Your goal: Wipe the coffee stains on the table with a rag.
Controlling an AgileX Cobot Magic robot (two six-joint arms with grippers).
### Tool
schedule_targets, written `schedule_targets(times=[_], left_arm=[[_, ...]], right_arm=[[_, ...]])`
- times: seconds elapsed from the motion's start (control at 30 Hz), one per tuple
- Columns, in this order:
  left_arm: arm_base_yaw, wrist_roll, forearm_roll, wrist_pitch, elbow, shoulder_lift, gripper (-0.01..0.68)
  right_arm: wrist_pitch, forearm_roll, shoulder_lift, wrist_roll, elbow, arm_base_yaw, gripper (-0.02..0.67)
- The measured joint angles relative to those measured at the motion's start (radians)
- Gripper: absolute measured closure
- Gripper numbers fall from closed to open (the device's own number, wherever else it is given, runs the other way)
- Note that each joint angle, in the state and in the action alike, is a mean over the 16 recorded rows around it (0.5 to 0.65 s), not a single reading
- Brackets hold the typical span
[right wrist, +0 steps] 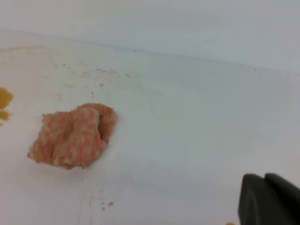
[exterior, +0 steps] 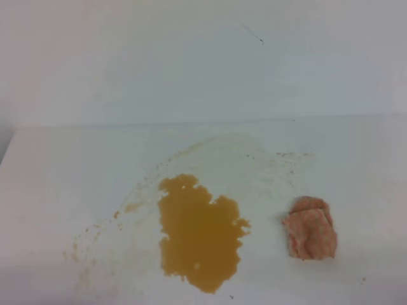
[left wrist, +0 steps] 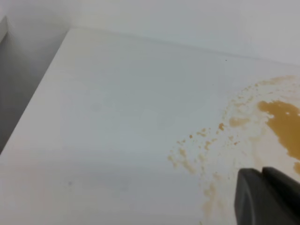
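The coffee stains (exterior: 200, 232) form an orange-brown puddle with ragged edges at the middle front of the white table (exterior: 57, 171), with tan smears and speckles arcing around it. The rag (exterior: 310, 227), a pinkish-orange checked wad, lies on the table right of the puddle, apart from it. In the right wrist view the rag (right wrist: 72, 136) sits to the left and ahead of my right gripper (right wrist: 264, 180), whose dark fingers are shut and hold nothing. My left gripper (left wrist: 261, 176) shows as dark fingers pressed together, just short of the speckles (left wrist: 197, 150). Neither gripper shows in the exterior view.
A pale wall (exterior: 203, 57) rises behind the table's back edge. The table's left edge (left wrist: 33, 108) drops off to a grey floor in the left wrist view. More brown speckles (right wrist: 93, 72) lie beyond the rag.
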Motion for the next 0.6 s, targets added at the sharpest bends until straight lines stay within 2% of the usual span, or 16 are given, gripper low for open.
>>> schedule_targets(times=[0.6], left_arm=[[0.0,0.0,0.0,-0.001,0.0,0.0,0.675]], right_arm=[[0.001,-0.043,0.003,0.0,-0.002,0.0,0.652]])
